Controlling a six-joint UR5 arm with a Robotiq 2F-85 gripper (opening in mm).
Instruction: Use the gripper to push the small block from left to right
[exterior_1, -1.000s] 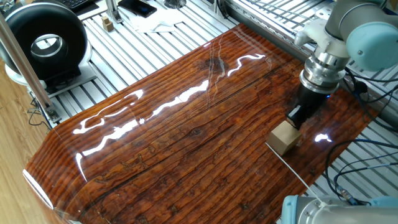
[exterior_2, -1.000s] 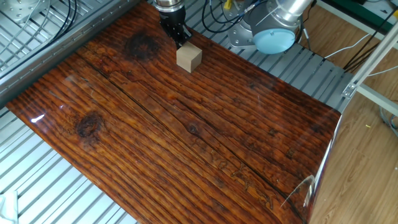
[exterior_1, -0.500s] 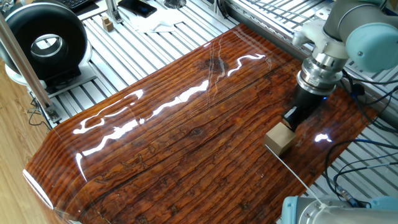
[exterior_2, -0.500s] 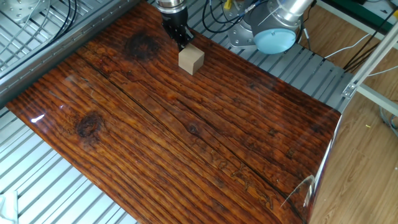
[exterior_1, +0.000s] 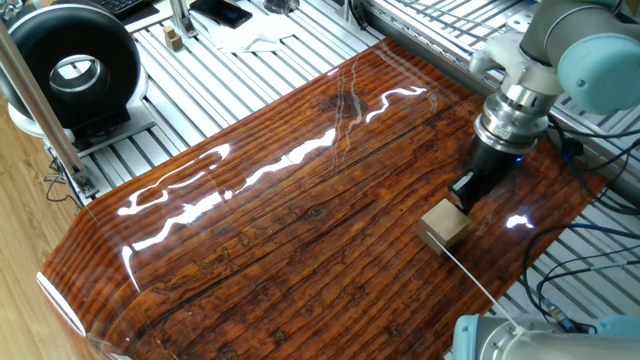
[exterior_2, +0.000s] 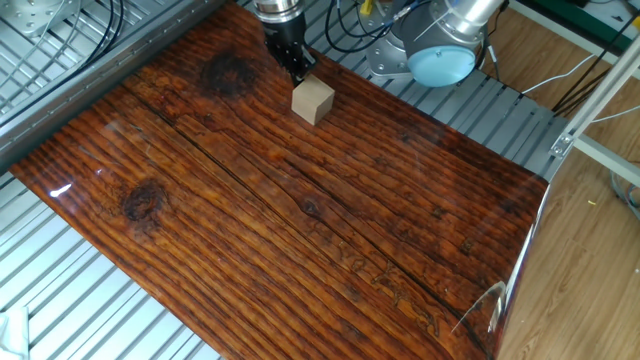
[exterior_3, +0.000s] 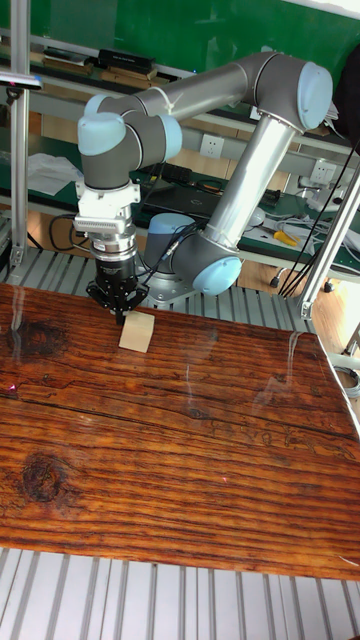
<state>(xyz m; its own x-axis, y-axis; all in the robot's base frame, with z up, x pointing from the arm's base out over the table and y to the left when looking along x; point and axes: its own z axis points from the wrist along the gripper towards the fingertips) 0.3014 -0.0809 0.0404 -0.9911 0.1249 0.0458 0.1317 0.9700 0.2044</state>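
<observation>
The small block (exterior_1: 443, 225) (exterior_2: 313, 101) (exterior_3: 137, 332) is a plain light-tan wooden cuboid resting on the glossy dark wooden tabletop (exterior_1: 300, 210). My gripper (exterior_1: 464, 188) (exterior_2: 298, 71) (exterior_3: 120, 310), a black claw on a silver wrist, points down with its tips at the block's side, touching or nearly touching it. The fingers look shut, with nothing held between them. In the tall fixed view the gripper stands just left of the block.
A black round fan-like device (exterior_1: 70, 68) stands beyond the table's far corner. A tiny wooden piece (exterior_1: 174, 40) sits on the slatted metal frame. Cables (exterior_2: 350, 25) and the arm's base (exterior_2: 440, 50) lie behind the block. A metal post (exterior_3: 20, 150) rises at left.
The gripper has kept sliding along the tabletop, and the block has shifted with it a short way, rightward in the tall fixed view.
</observation>
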